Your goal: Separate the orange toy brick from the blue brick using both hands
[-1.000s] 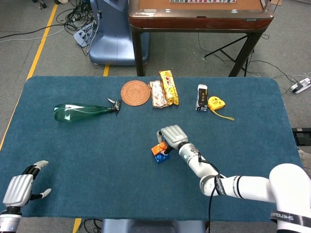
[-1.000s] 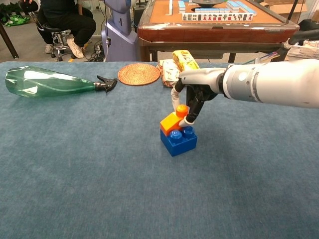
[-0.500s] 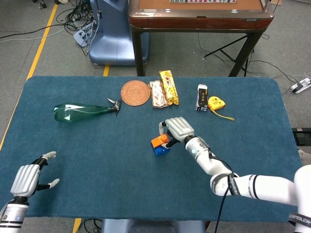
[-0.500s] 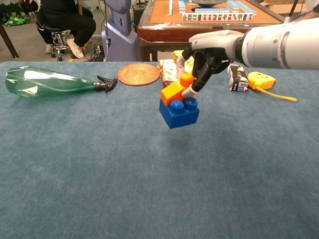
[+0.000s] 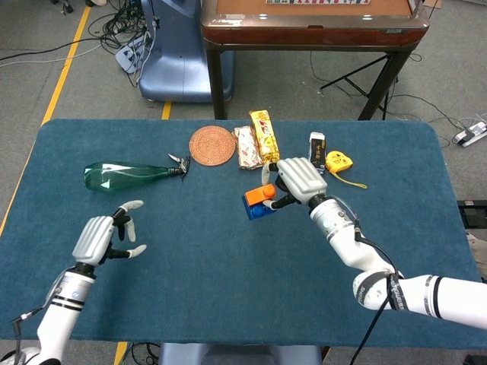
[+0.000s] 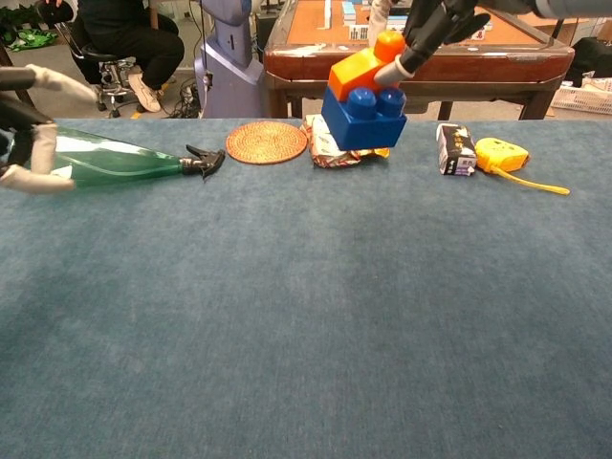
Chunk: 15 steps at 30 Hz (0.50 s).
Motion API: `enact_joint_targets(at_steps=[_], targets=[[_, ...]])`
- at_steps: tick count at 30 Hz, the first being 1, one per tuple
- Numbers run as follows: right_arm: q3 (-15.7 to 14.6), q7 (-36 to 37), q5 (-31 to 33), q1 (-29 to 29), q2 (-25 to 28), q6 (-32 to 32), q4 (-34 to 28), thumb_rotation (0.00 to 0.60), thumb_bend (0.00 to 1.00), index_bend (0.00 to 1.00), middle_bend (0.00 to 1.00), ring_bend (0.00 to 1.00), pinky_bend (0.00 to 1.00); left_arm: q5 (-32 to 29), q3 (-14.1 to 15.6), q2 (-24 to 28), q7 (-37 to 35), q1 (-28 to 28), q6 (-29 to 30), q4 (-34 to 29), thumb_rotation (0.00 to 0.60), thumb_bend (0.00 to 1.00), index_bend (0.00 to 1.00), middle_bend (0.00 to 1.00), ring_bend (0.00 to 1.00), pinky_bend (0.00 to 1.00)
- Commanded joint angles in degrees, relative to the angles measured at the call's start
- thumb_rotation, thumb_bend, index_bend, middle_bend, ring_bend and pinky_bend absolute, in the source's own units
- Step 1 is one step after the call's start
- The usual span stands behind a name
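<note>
The orange brick (image 5: 259, 195) (image 6: 361, 66) sits tilted on top of the blue brick (image 5: 259, 207) (image 6: 364, 119), still joined to it. My right hand (image 5: 295, 181) (image 6: 435, 24) pinches the orange brick and holds the pair in the air above the middle of the table. My left hand (image 5: 103, 238) (image 6: 24, 134) hovers over the table's left side with its fingers spread and nothing in it, well apart from the bricks.
A green spray bottle (image 5: 129, 176) lies at the left. Along the far side are a woven coaster (image 5: 212, 144), snack packets (image 5: 256, 141), a small carton (image 5: 316, 153) and a yellow tape measure (image 5: 339, 162). A wooden table (image 5: 312, 26) stands behind.
My right hand has lifted the joined bricks off the table and carried them up and further back. My left hand has risen from the near left corner and moved inward.
</note>
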Motion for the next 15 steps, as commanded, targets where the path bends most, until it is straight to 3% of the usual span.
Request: enact_joint_targets(at_steps=[1,9,15], targets=[[0.6,0.73,-0.53,-0.41,0.59,0.91,-0.95,0.6,0.55,0.66,1.0,1.0,1.0,-3.89,-2.86,-3.41,-0.03,-3.34,-2.18,-2.0,0.6,0.0,0.25,0.8,0.81,1.0],[1.58,2.11,-1.78,-0.75,-0.96,3.96,-1.51,0.6,0.56,0.66,1.0,1.0,1.0,-14.4,-7.74,-9.43,0.12,-8.29,-3.01,-5.17,0.6,0.0,0.25,0.99,0.99,1.0],[2.32,3.8,-2.54,-0.77,-3.17,5.11,-0.86,0.6,0.55,0.66,1.0,1.0,1.0,-22.09,-10.4,-11.23,-0.04,-10.86,-3.61,-6.62,0.6,0.0,0.24,1.0,1.0,1.0]])
